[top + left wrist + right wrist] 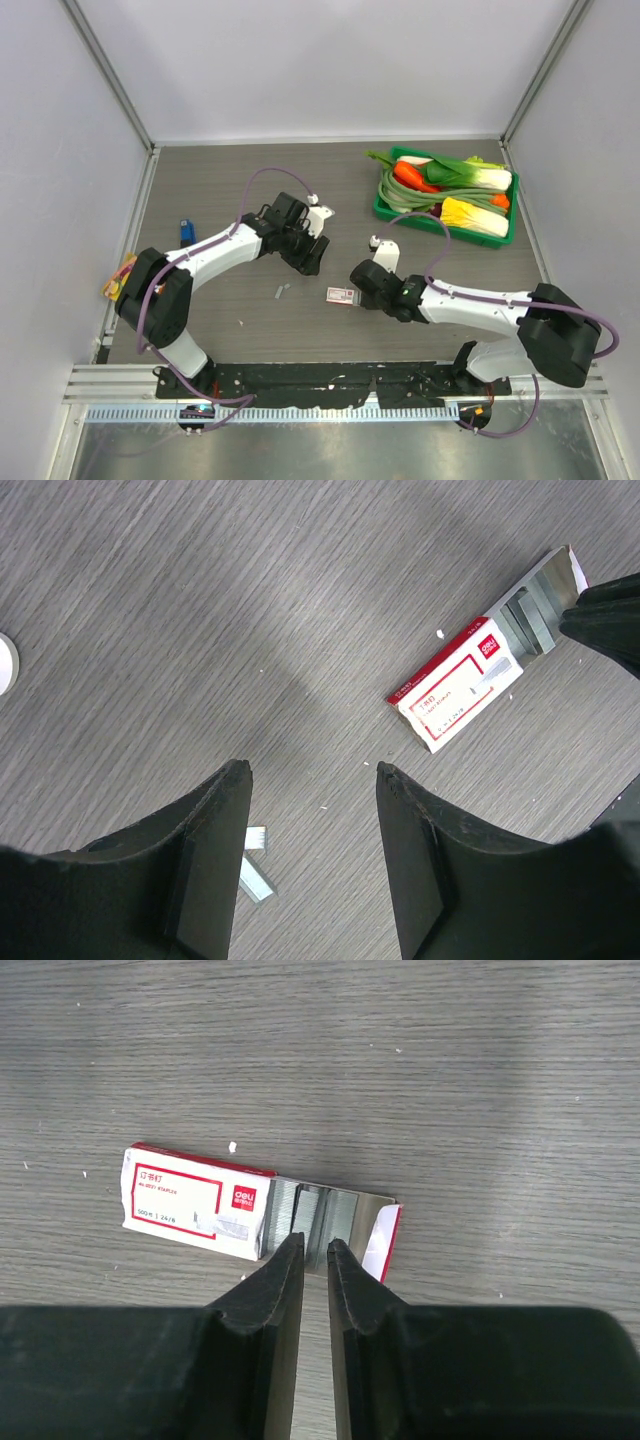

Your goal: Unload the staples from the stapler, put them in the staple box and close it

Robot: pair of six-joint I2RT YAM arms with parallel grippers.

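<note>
The staples lie on the table, just under the left gripper, half hidden by one finger. Its jaws are wide and hold nothing. The stapler sits far off to the left of it. The right gripper is narrow, with a thin gap, its tips at the open box.

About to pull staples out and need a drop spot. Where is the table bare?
Bare wood lies at the back, beyond the left arm and left of the green plastic vegetable tray. Crowded: the middle, around the red-and-white staple box and loose grey staples.
</note>
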